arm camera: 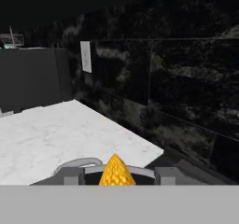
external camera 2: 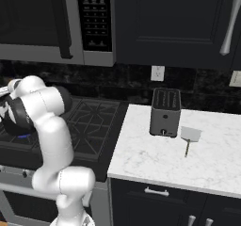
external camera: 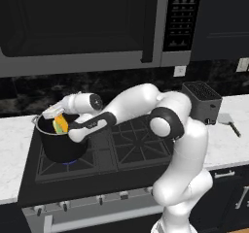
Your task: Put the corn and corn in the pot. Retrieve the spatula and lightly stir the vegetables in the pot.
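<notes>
The black pot [external camera: 48, 147] stands on the front left burner of the stove. My gripper [external camera: 54, 114] hangs at its mouth, reaching in from the right. A yellow corn [external camera: 58, 124] with green husk beside it sits just under the hand, inside the rim. In the hand view the corn's orange tip [arm camera: 115, 172] rises between my two fingertips [arm camera: 71, 176], with a gap on each side, so the jaws stand open. I cannot tell whether one cob or two lie there. The grey spatula [external camera: 226, 120] [external camera 2: 190, 135] lies on the right counter beside the toaster.
The dark grey toaster [external camera: 202, 101] [external camera 2: 165, 111] stands on the white marble counter [external camera 2: 155, 159] right of the stove [external camera: 126, 144]. A microwave [external camera: 82, 28] hangs above the stove. My own arm spans the burners from right to left.
</notes>
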You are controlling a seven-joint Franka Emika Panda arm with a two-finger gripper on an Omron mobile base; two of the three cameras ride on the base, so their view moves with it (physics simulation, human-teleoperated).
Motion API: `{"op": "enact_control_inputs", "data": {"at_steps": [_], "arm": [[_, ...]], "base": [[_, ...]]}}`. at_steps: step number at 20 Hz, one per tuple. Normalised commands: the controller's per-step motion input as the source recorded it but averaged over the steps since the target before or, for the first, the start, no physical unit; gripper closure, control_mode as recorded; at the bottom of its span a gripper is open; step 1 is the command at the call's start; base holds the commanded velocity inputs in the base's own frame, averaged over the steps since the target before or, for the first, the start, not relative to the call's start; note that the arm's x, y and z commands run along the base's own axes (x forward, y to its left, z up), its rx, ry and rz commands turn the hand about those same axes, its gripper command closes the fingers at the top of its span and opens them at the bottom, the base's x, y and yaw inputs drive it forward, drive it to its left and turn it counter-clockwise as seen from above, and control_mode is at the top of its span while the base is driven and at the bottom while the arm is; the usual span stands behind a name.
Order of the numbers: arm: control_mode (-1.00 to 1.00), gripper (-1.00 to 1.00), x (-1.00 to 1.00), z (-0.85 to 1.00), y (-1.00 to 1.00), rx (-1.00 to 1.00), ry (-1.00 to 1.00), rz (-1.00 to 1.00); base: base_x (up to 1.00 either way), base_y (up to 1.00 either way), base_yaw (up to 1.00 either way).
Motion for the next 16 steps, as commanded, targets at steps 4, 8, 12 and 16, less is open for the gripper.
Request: {"op": "enact_control_inputs", "data": {"at_steps": [4, 8, 12, 16], "arm": [[-1.0, -1.0, -0.75, 0.0, -0.34, 0.0, 0.0, -0.08], [-1.0, -1.0, -0.68, 0.36, -0.52, 0.01, 0.0, -0.09], [-1.0, -1.0, -0.71, 0.96, -0.52, 0.14, 0.0, -0.07], [-1.0, -1.0, -0.54, 1.0, -0.42, 0.24, 0.07, -0.06]], "base": [[0.0, 0.0, 0.0], [0.0, 0.0, 0.0], [0.0, 0.0, 0.0], [0.0, 0.0, 0.0]]}}
